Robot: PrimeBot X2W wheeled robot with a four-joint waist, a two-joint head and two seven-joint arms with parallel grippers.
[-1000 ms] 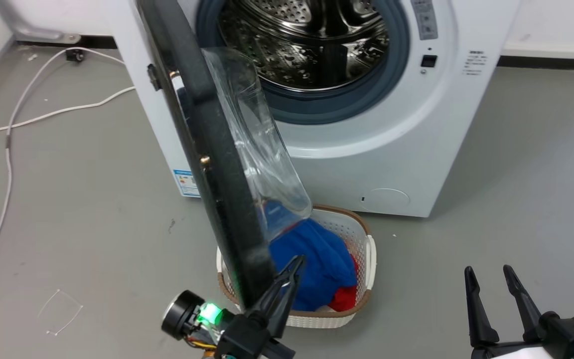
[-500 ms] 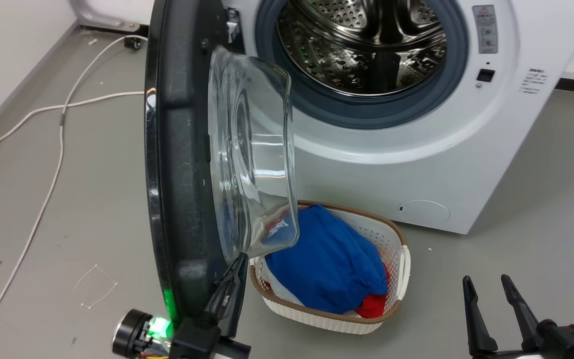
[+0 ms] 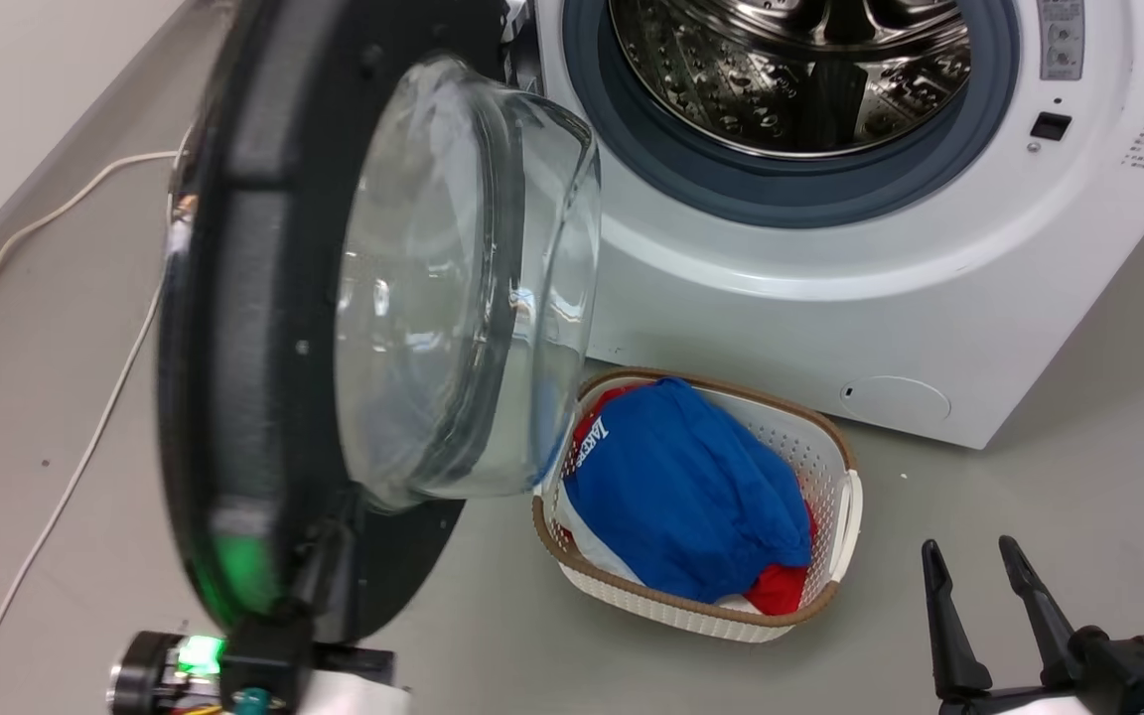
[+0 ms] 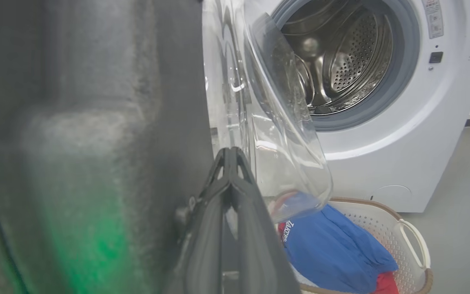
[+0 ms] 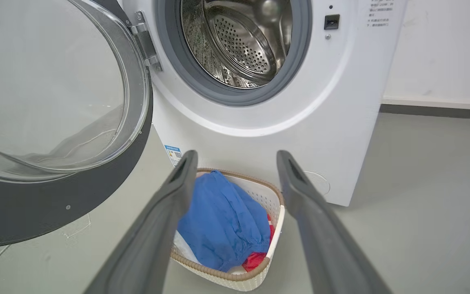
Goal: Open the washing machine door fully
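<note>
Washing machine door [image 3: 254,298] wider than before, closed left hand [image 4: 231,153] against it.

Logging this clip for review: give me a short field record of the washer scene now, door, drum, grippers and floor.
door: washing machine door swung wide off the washing machine
drum: steel drum exposed, no laundry seen inside
left gripper: shut, tips at the door's inner face
right gripper: open, holding nothing
floor: laundry basket with blue garment before the machine
</note>
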